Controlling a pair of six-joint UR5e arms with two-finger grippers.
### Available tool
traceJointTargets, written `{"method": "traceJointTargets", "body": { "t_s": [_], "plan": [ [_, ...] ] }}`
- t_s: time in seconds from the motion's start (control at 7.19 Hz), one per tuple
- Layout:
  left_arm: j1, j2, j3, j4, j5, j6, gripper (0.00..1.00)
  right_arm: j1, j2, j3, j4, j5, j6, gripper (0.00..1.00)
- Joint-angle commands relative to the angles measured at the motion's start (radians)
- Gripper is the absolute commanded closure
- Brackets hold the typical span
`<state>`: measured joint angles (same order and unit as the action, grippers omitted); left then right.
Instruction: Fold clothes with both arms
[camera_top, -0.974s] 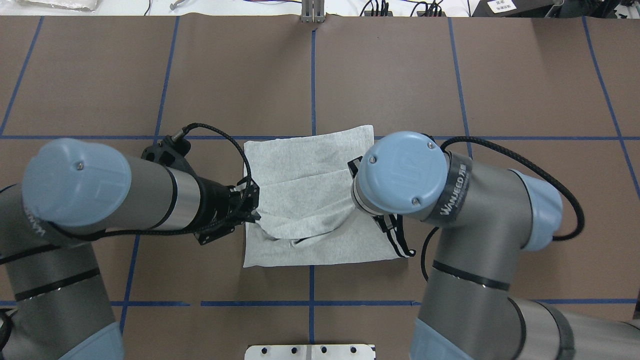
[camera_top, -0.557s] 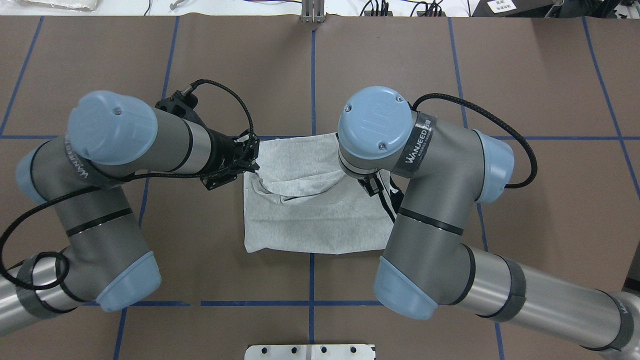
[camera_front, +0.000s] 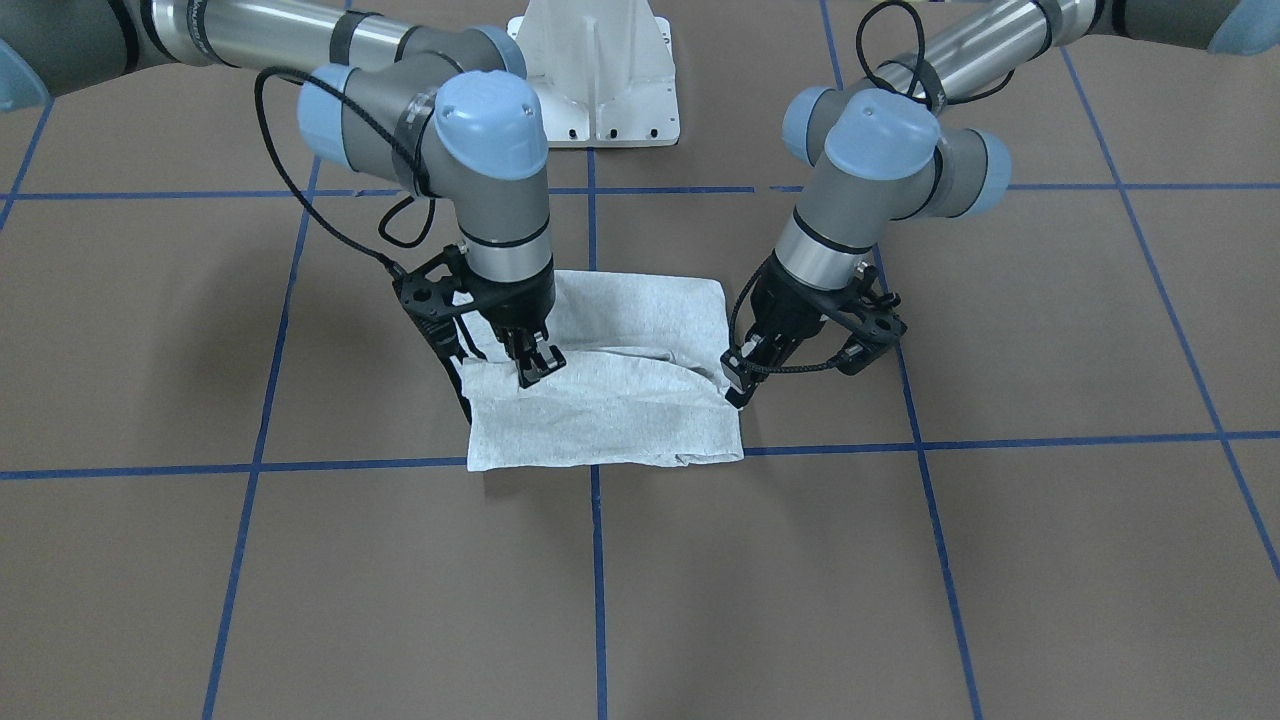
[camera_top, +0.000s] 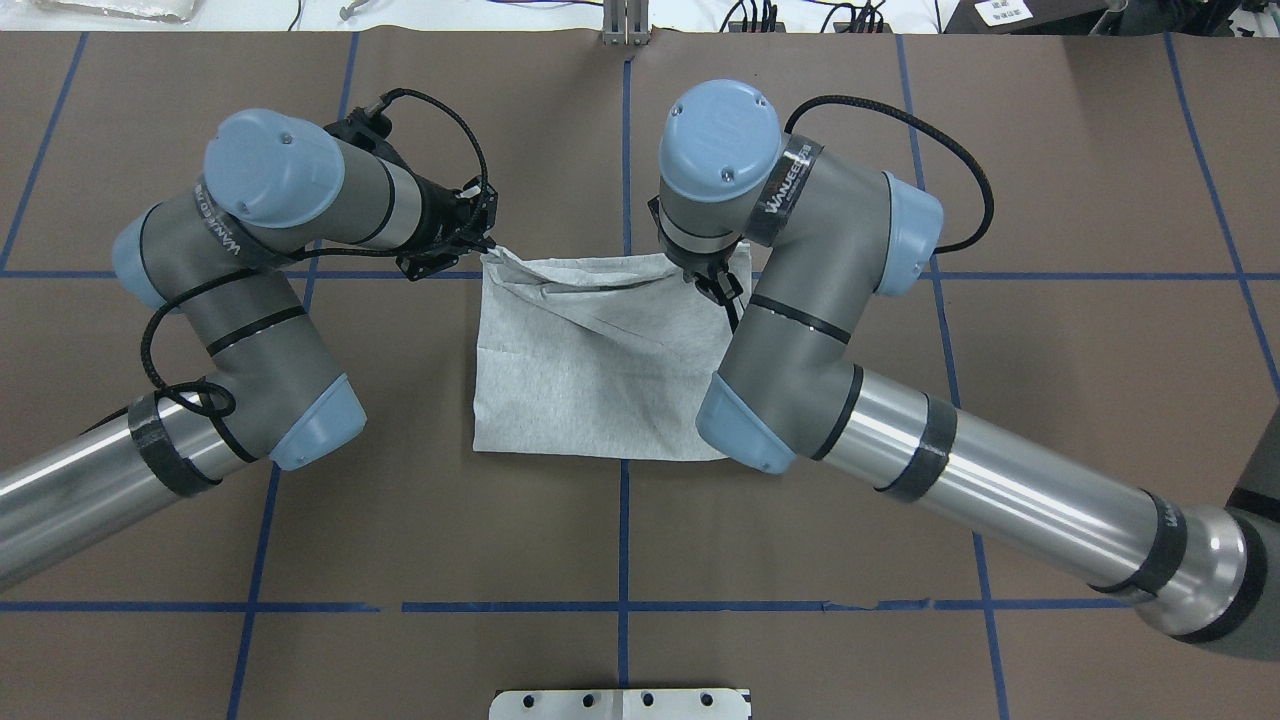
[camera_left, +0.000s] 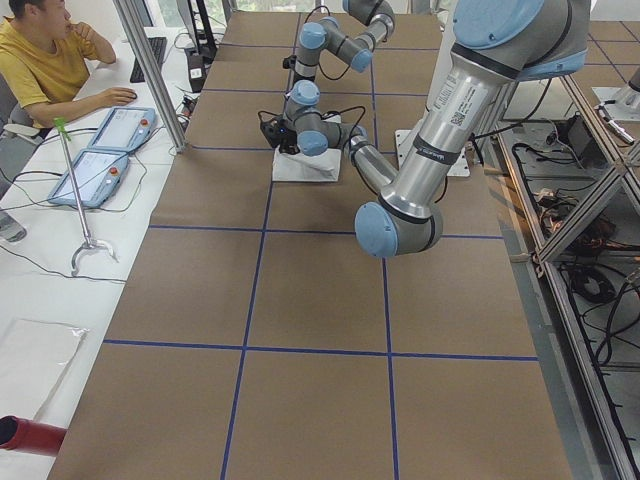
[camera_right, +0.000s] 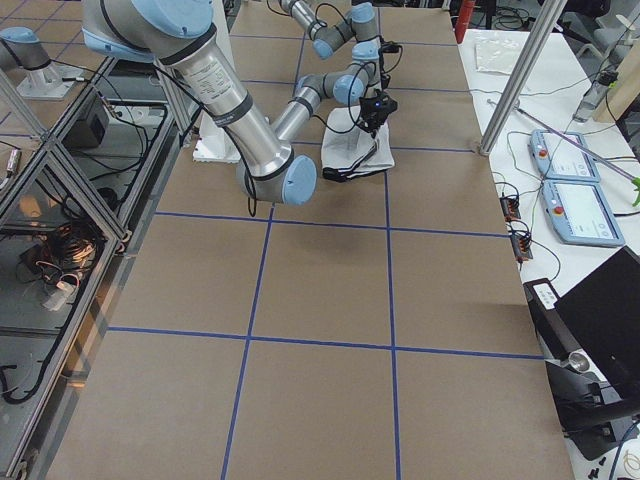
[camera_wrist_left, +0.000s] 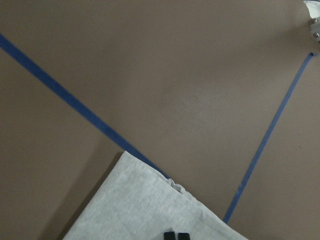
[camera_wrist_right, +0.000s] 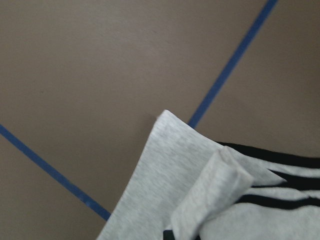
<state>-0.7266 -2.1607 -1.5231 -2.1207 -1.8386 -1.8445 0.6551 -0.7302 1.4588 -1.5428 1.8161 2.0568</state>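
Within the last second the left fingers (camera_front: 737, 382) and right fingers (camera_front: 530, 368), each closed narrow on a corner of the T-shirt (camera_top: 590, 380), have carried that edge out over the far edge; this fold looks nearly laid. The shirt lies on the table (camera_top: 1000, 150) between and behind the fingers; its long axis runs from one pair to the other, striped trim (camera_wrist_right: 280, 180) beside the right pair.

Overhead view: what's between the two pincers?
Only the creased far edge of the shirt, held by the left pincer and right pincer; clear in the overhead view.
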Motion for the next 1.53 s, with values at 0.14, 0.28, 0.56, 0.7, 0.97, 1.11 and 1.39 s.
{"method": "traceJointTargets", "body": {
  "t_s": [0.14, 0.28, 0.56, 0.7, 0.97, 1.11, 1.39],
  "plan": [
    [-0.078, -0.025, 0.11, -0.068, 0.007, 0.089, 0.0, 0.22, 0.045, -0.187, 0.082, 0.212, -0.371, 0.0],
    [-0.088, -0.025, 0.11, -0.068, 0.005, 0.125, 0.0, 0.233, 0.031, -0.195, 0.085, 0.213, -0.395, 0.0],
    [-0.106, -0.008, 0.097, -0.067, -0.002, 0.306, 0.0, 0.264, -0.082, -0.178, 0.163, 0.222, -0.527, 0.0],
    [-0.117, 0.036, 0.066, -0.067, -0.004, 0.444, 0.0, 0.305, -0.156, -0.143, 0.188, 0.232, -0.638, 0.0],
    [-0.201, 0.187, -0.04, -0.059, -0.081, 0.81, 0.0, 0.441, -0.301, -0.071, 0.19, 0.361, -0.992, 0.0],
    [-0.29, 0.25, -0.06, -0.056, -0.164, 0.975, 0.0, 0.524, -0.369, -0.048, 0.187, 0.415, -1.162, 0.0],
    [-0.475, 0.384, -0.077, -0.053, -0.285, 1.312, 0.0, 0.657, -0.481, -0.043, 0.178, 0.48, -1.439, 0.0]
  ]
}}
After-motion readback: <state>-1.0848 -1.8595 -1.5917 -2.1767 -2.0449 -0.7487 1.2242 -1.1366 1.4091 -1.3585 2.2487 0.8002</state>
